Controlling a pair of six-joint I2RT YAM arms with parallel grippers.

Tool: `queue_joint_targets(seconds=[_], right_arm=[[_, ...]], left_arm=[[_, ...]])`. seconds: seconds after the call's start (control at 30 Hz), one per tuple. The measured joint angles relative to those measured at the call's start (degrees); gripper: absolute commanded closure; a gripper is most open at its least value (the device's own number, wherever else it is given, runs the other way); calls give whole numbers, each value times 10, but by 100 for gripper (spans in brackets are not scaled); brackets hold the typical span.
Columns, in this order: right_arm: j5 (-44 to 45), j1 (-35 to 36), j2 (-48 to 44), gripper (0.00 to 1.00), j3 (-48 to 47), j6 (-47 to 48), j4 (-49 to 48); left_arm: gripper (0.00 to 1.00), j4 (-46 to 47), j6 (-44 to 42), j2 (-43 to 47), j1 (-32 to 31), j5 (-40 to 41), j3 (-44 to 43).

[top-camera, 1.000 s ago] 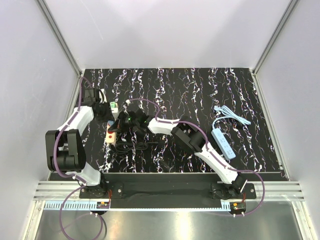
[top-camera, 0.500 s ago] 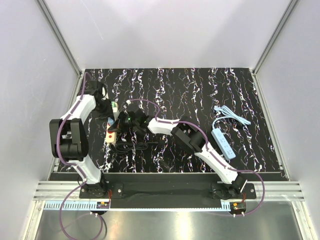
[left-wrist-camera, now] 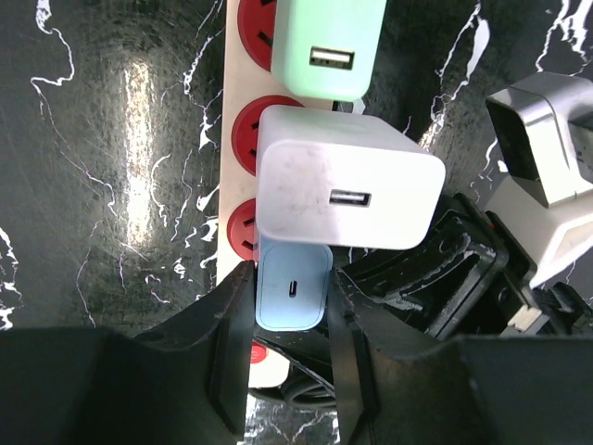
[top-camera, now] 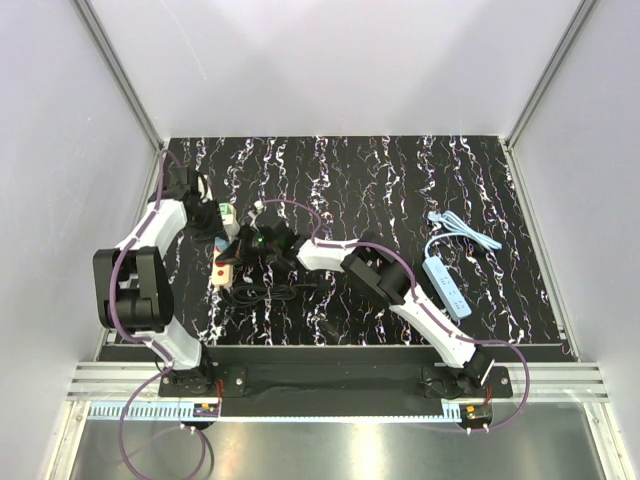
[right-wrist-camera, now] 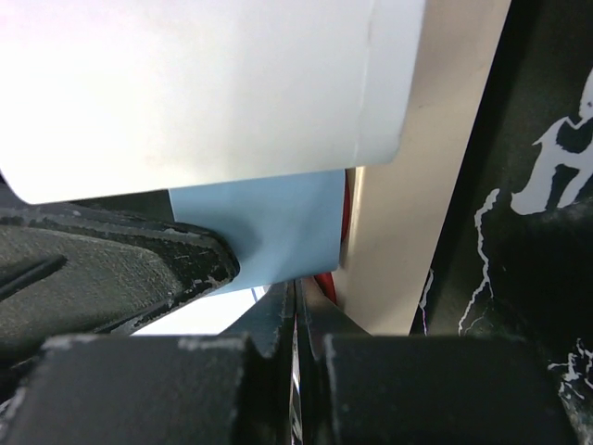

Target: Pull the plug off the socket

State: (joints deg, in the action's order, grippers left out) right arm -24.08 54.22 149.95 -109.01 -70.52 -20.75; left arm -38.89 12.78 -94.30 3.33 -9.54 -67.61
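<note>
The socket, a beige strip (left-wrist-camera: 233, 199) with red round spots, lies at the table's left (top-camera: 222, 272). Three adapters sit in it: a mint green one (left-wrist-camera: 332, 46), the white cube plug (left-wrist-camera: 347, 181) in the middle, and a small light blue one (left-wrist-camera: 292, 287). My left gripper (left-wrist-camera: 290, 278) points down, with its fingers (left-wrist-camera: 232, 324) pressed on both sides of the light blue adapter, just below the white plug (top-camera: 232, 227). My right gripper (right-wrist-camera: 298, 289) is shut and empty. Its tips rest against the strip (right-wrist-camera: 435, 185) beside the light blue adapter (right-wrist-camera: 264, 232).
The strip's black cord (top-camera: 265, 292) loops just right of it, under the right arm. A light blue power strip (top-camera: 447, 285) with a blue cord (top-camera: 455, 228) lies at the right. The left wall's metal rail (top-camera: 150, 200) runs close beside the left arm.
The left arm's elbow has swung but its gripper has stayed in place over the strip. The right arm has stayed in place.
</note>
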Motion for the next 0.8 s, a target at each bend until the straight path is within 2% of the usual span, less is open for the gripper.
queue_joint_targets(seconds=[0.3,0.53,0.8], right_arm=[[2,0,-10,100,35,-14,-41],[2,0,-11,100,31,-18,-33],[4,2,-16,100,27,-13,-11]], left_arm=[[100,94,24,56,20,-26,83],[100,80,30,66,-14,30,78],[100,46,51,64,-19,46,59]])
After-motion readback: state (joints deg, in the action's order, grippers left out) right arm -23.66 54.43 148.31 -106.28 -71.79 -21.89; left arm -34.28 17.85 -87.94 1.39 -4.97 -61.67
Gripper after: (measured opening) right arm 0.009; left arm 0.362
